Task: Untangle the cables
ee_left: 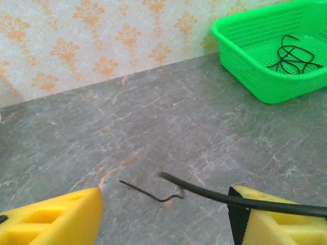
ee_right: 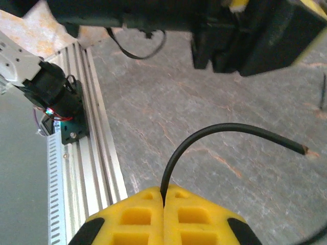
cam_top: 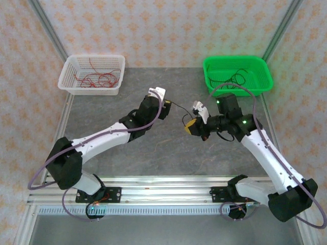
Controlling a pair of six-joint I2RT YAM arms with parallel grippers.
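A black cable [ee_right: 219,130] is clamped by the right gripper [ee_right: 163,196]. It is laid across the 4 o'clock finger [ee_left: 278,227] of the released left gripper [ee_left: 164,204].

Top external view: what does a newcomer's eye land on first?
The bright green plastic basket at the far right holds thin black wires. The white plastic basket at the far left holds thin red wires. Mid-table the two arms meet: the right gripper is shut on a curved black wire, and a black strand lies over one yellow finger of the open left gripper.
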